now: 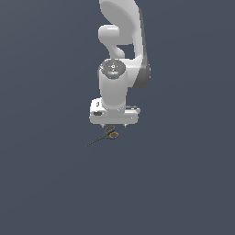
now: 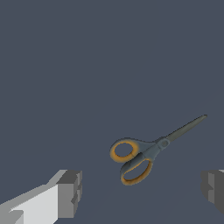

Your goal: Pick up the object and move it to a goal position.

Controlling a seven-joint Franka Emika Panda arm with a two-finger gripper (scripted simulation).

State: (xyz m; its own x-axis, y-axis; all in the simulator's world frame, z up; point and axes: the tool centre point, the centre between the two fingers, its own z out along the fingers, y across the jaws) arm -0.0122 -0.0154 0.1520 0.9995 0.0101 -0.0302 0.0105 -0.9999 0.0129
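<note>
The object is a tiny pair of scissors (image 1: 109, 135) with two orange-yellow ring handles and thin dark blades, lying flat on the dark grey floor. Its blades point toward the exterior view's left. My gripper (image 1: 116, 125) hangs just above the handles, at the end of the white arm. In the wrist view the scissors (image 2: 148, 151) lie whole and uncovered, a little ahead of the line between my two fingers. The gripper (image 2: 142, 190) is open wide, with one grey fingertip (image 2: 70, 192) on one side and the other at the frame's edge. Nothing is held.
The white arm (image 1: 120, 55) rises from the gripper toward the top of the exterior view. A plain dark grey floor (image 1: 183, 183) lies all around, and no goal marker shows.
</note>
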